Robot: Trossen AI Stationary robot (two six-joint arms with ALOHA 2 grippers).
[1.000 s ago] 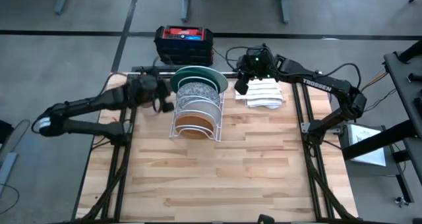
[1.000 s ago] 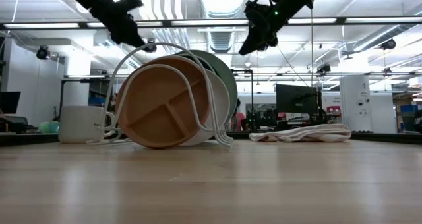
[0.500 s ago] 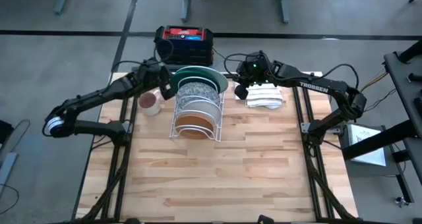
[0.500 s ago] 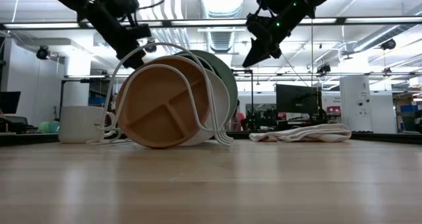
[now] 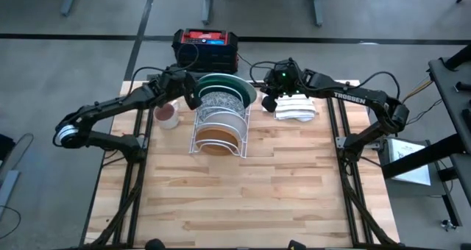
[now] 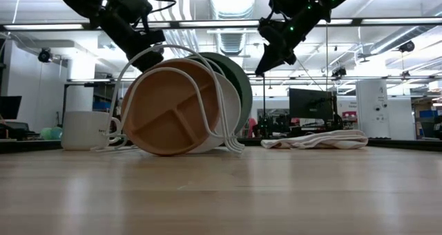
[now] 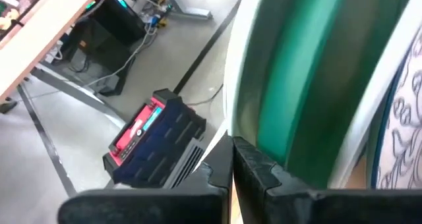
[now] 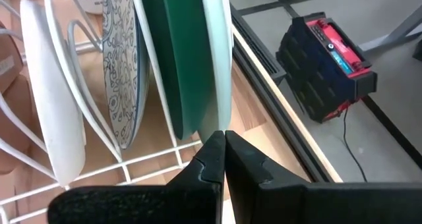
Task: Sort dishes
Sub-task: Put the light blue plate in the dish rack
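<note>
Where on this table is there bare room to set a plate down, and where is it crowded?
The whole near stretch of the wooden table, in front of the wire rack, lies bare. The far edge is crowded: the mug, the rack with its green plate, and the folded cloths. The left pincer and right pincer flank the green plate there.

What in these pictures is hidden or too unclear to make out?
- Plain white plate: low view, hidden behind the tan-brown plate.
- Mug: high view, partly covered by the left arm.
- Dark green plate: left wrist view, blurred, cut off by the edge.
- Left pincer: whether it touches that plate is unclear.
</note>
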